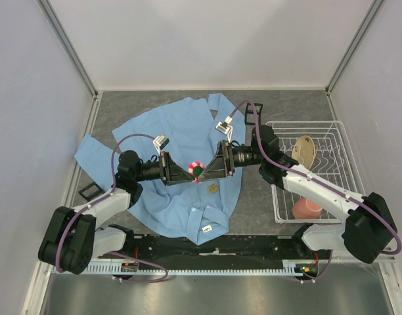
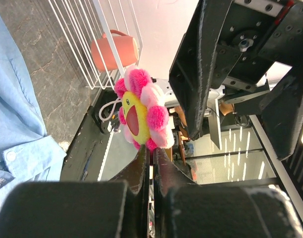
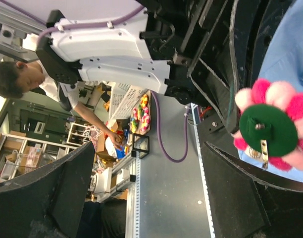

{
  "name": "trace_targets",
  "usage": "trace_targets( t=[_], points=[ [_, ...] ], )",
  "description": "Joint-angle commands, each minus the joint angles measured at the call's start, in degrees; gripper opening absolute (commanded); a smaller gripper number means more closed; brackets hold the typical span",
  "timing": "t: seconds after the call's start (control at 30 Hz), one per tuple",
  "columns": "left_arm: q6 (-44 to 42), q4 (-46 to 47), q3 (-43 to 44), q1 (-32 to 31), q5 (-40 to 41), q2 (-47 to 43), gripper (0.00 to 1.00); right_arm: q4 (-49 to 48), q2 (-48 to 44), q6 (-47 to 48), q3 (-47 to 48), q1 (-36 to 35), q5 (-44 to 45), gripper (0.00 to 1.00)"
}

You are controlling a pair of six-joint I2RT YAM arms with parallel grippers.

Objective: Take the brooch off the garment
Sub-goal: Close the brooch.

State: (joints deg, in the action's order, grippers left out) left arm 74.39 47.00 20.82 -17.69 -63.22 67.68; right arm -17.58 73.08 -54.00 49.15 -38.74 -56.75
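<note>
Your left fingers [image 2: 150, 153] are pinched tight on the bottom petals of the brooch [image 2: 139, 111], holding it up in the air over the middle of the garment [image 1: 188, 125], which is lying spread flat on the table [image 1: 122, 108]. From the right wrist you can see the brooch's green backing and pin facing that camera, clear of the blue fabric. Your right fingers [image 1: 206, 172] are spread wide apart with nothing in them, right up against the brooch from the other side

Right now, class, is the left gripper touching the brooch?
Touching. Left wrist view: the left gripper, shut, pinches the brooch at its lower edge.
</note>
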Motion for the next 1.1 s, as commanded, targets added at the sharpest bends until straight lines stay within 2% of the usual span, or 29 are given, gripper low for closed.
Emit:
trace_targets(
  t=[0.0, 0.13, 0.2, 0.27, 0.33, 0.47, 0.57, 0.73, 0.8, 0.87, 0.9, 1.0, 1.07],
  points=[
    [2.7, 6.7, -0.8, 0.1, -2.7, 0.0, 0.02, -3.0, 3.0, -3.4, 5.7, -0.1, 1.4, 0.96],
    [5.8, 11.2, -3.0, 0.0, -2.3, 0.3, 0.02, -1.1, 5.8, -1.3, 10.5, 0.4, 3.2, 0.95],
    [7.8, 14.5, -3.7, 0.0, -2.3, 1.8, 0.02, 9.1, 4.8, 4.6, 13.9, 1.3, 8.3, 0.95],
    [11.9, 22.0, -4.5, 0.0, -3.1, 3.4, 0.02, 17.2, 4.5, 13.3, 15.6, 3.7, 11.9, 0.98],
    [16.4, 30.1, -4.6, 0.0, -3.6, 6.6, 0.02, 18.6, 5.1, 13.7, 13.3, 7.3, 8.9, 0.98],
    [23.6, 42.7, -4.6, -0.1, -4.1, 11.3, 0.02, 18.2, 4.9, 20.4, 9.6, 8.0, 3.1, 0.93],
    [25.0, 44.7, -4.5, -0.6, -4.0, 12.7, 0.02, 15.1, 3.7, 24.1, 6.4, 8.1, 1.1, 0.9],
    [24.7, 44.1, -3.6, -1.6, -3.8, 11.4, 0.02, 9.1, 5.6, 21.2, 1.8, 8.2, -0.7, 0.87],
    [24.1, 43.1, -3.2, -2.1, -3.8, 10.6, 0.02, 0.4, 6.5, 17.8, -1.4, 8.2, -2.9, 0.86],
    [23.5, 41.9, -3.1, -2.4, -3.8, 10.0, 0.02, -10.5, 7.7, 10.2, -3.3, 8.0, -5.3, 0.83],
    [23.1, 41.2, -2.9, -2.6, -3.8, 9.8, 0.02, -13.6, 8.0, 8.0, -4.7, 8.0, -5.6, 0.77],
    [23.0, 40.8, -2.4, -3.0, -3.8, 9.5, 0.02, -18.1, 8.9, 5.4, -5.6, 7.4, -7.0, 0.68],
    [23.0, 40.7, -2.1, -3.2, -3.9, 9.3, 0.02, -18.6, 9.2, 5.8, -5.7, 6.7, -7.4, 0.68]
  ],
)
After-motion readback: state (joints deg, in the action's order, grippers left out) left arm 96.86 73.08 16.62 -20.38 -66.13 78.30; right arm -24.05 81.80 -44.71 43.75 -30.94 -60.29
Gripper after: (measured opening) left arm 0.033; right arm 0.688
